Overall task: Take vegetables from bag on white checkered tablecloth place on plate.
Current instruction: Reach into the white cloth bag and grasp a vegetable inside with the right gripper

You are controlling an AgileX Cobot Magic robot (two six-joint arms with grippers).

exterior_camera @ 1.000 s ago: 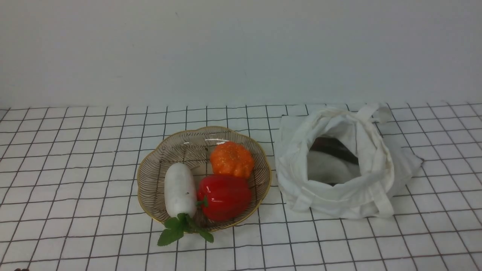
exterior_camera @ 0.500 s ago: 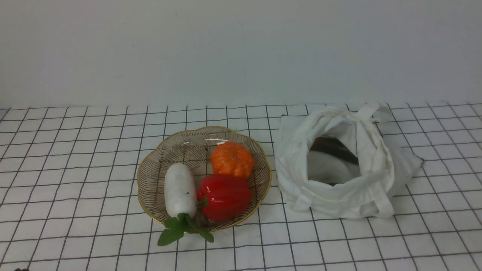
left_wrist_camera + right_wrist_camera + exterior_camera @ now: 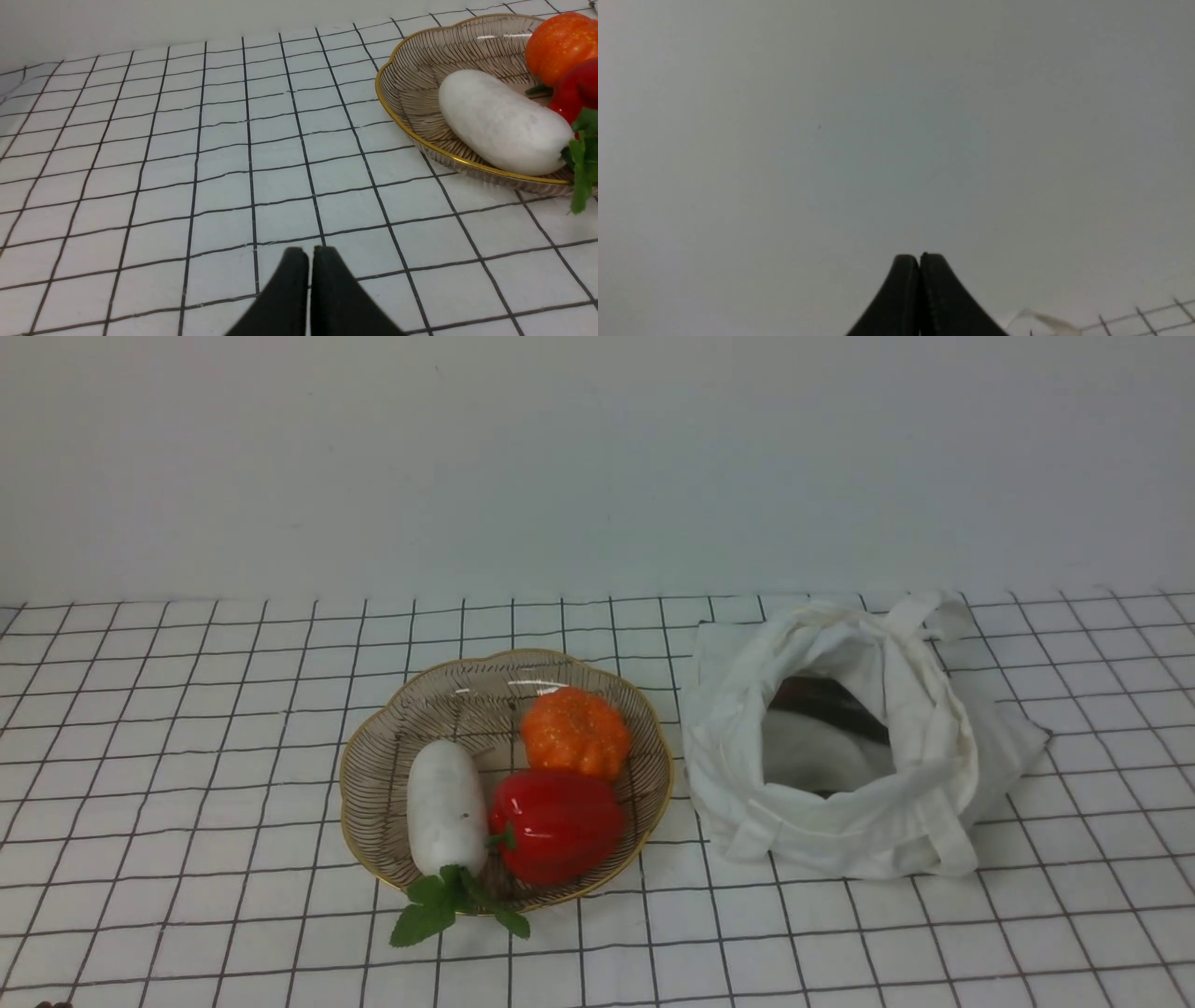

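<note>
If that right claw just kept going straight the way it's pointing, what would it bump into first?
Probably the plain grey wall: the shut right gripper aims at it, the tablecloth only at the view's edge. Distance unclear.

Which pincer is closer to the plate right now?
Left, probably. The left pincer sits low over the tablecloth, plate just ahead; the right pincer faces the wall, no plate in its view.

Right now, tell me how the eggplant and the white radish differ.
Colour: the eggplant is dark; the white radish is pale with green leaves.
Place: the eggplant lies inside the bag; the radish lies on the plate.
View: the eggplant shows only partly through the bag's mouth; the radish shows whole.
Shared: neither is held.
</note>
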